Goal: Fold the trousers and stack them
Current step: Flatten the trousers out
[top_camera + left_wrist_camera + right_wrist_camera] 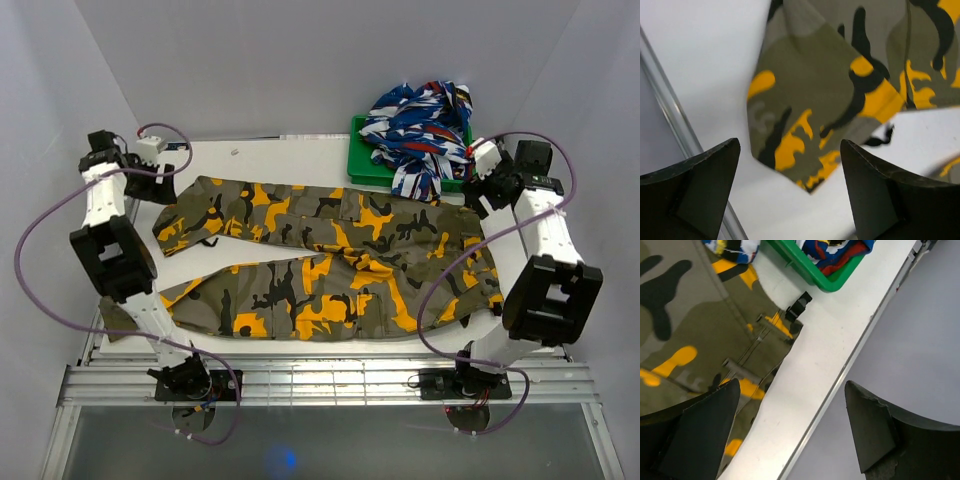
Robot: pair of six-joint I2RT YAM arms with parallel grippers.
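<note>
The camouflage trousers [330, 260] lie spread flat on the white table [300, 155], with the legs pointing left and the waist to the right. My left gripper [165, 165] hovers over the far left end, by the upper leg's hem. In the left wrist view its jaws stand wide apart above the hem corner [805, 130], with nothing between them. My right gripper [478, 180] hangs at the far right by the waistband. The right wrist view shows it open above bare table, beside the waistband corner [765, 335] and a black buckle [799, 305].
A green bin [365, 165] at the back right holds a heap of blue, red and white cloth [420, 125] that spills over its front rim. The table's right edge [840, 375] runs under the right gripper. White walls close in on both sides.
</note>
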